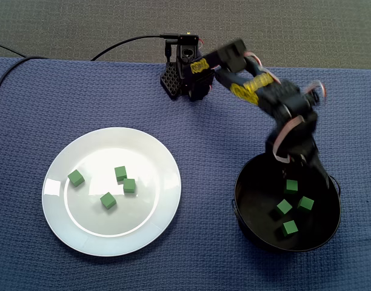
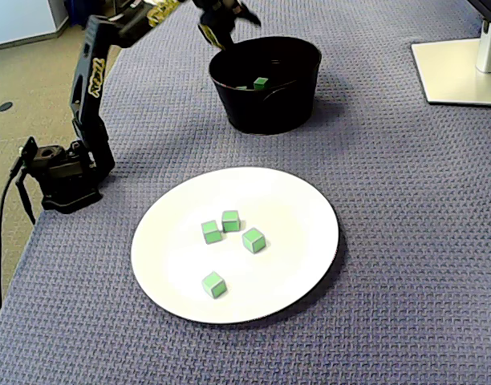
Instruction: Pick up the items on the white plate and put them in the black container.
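Four green cubes [image 1: 108, 200] on white plate [image 1: 64, 230]: close pair and one single near centre; loner toward 10 o'clock; spacing suits one-at-a-time grasps, pair tightest.
Black container [image 1: 249, 227] at plate's 3 o'clock; four more cubes [image 1: 289, 228] inside.
Gripper [image 1: 297, 167] above container's 12 o'clock rim; jaws look parted, empty; probably drop position; task roughly half done.

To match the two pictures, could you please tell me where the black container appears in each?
In a fixed view: container at lower right, right of the plate.
In a fixed view: container at top centre, beyond the plate.
Shared landmark: the plate with four green cubes.
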You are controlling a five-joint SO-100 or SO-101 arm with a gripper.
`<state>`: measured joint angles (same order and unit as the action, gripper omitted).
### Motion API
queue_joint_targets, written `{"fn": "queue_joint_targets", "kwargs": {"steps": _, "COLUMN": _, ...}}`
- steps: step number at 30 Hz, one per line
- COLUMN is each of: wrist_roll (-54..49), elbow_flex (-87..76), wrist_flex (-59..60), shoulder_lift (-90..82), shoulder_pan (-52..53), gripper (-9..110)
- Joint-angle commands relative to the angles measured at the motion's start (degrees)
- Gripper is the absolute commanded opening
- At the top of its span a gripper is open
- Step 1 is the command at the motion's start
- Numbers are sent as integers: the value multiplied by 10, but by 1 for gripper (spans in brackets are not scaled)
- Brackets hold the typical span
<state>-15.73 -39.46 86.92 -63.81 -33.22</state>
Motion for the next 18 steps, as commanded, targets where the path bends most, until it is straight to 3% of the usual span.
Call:
{"fn": "queue_joint_targets", "kwargs": {"steps": 1, "wrist_roll": -18, "elbow_flex": -5, "wrist_flex": 47, "shoulder_lift": -190, "shoulder_pan": 90, "gripper": 42}}
{"fn": "queue_joint_targets", "kwargs": {"steps": 9, "wrist_roll": -6, "elbow_flex": -191, "wrist_flex": 91, "shoulder_lift": -359, "shoulder_pan": 424, "gripper": 45}}
{"fn": "queue_joint_targets", "kwargs": {"steps": 14, "wrist_roll": -133, "elbow_flex": -317, "wrist_flex": 11, "shoulder_lift": -352, "shoulder_pan": 607, "gripper": 42}}
{"fn": "queue_joint_targets", "kwargs": {"steps": 18, "wrist_roll": -278, "elbow_flex": -356, "wrist_flex": -87, "shoulder_lift": -302, "shoulder_pan": 673, "gripper": 42}}
